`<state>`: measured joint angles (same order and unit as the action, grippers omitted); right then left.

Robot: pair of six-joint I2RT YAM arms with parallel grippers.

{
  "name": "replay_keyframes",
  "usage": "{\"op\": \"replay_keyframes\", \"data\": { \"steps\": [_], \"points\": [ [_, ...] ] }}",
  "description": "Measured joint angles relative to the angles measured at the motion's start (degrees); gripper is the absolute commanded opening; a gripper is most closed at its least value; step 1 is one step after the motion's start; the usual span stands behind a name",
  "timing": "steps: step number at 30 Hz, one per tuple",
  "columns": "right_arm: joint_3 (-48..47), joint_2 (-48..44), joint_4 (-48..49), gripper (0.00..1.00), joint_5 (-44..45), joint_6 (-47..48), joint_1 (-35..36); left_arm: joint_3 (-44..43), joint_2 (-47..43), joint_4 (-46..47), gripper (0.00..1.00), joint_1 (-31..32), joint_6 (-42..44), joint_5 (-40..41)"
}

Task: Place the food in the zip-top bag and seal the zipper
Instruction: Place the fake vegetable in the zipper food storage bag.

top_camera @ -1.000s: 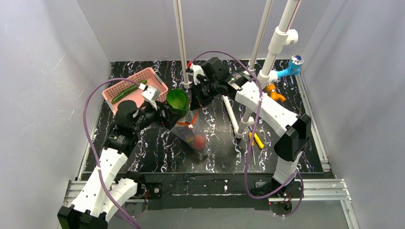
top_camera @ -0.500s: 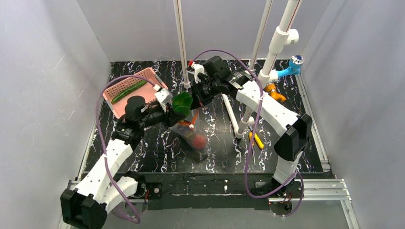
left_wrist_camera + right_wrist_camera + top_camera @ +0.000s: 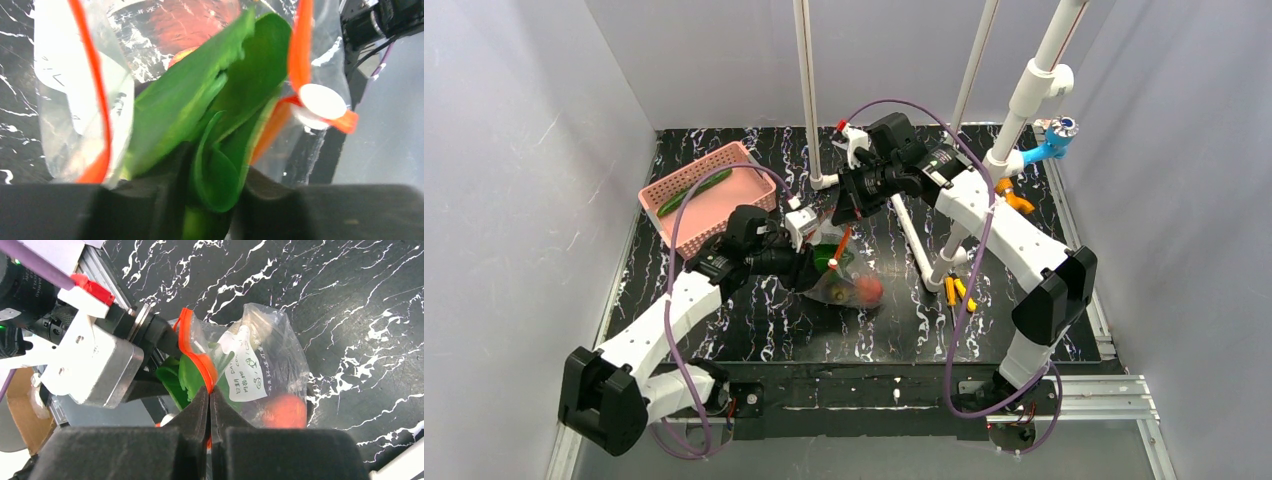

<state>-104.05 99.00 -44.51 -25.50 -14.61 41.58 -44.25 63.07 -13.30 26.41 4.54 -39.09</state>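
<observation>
The left gripper (image 3: 210, 197) is clamped on the bok choy (image 3: 200, 105), whose leaves point into the bag mouth at frame center. The right gripper (image 3: 210, 407) pinches the zipper (image 3: 195, 352), likely holding the zip-top bag (image 3: 272, 347) open. 1 tomato (image 3: 282, 410) lies inside, and the cucumber (image 3: 694, 190) sits upper left.

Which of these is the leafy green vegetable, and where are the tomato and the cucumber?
bok choy (image 3: 192, 97): left wrist view, on its broad green leaf.
tomato (image 3: 870, 290): top view, middle of its round red body.
cucumber (image 3: 694, 192): top view, halfway along its slim green length.
</observation>
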Motion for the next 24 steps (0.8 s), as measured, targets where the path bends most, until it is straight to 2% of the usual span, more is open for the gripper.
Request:
{"op": "replay_keyframes", "data": {
  "steps": [2, 8, 13, 17, 24],
  "points": [
    [0.66, -0.28, 0.44, 0.01, -0.24, 0.31, 0.07, -0.85, -0.07, -1.27, 0.52, 0.33, -0.24, 0.31],
    [2.21, -0.66, 1.75, 0.01, -2.12, 1.33, 0.04, -4.96, -6.1, -3.74, 0.78, 0.33, -3.85, 5.09],
    [2.21, -0.63, 1.92, 0.01, -2.82, 1.57, 0.04, -15.63, -7.02, -9.07, 0.8, 0.35, -9.03, 12.74],
    [2.16, -0.61, 1.92, 0.01, -3.17, 1.73, 0.04, -18.08, -10.43, -12.83, 0.7, 0.33, -13.49, 18.16],
    [1.68, -0.28, 1.86, 0.01, -4.24, 1.92, 0.04, -16.76, -15.69, -17.64, 0.57, 0.35, -15.21, 19.76]
  ]
}}
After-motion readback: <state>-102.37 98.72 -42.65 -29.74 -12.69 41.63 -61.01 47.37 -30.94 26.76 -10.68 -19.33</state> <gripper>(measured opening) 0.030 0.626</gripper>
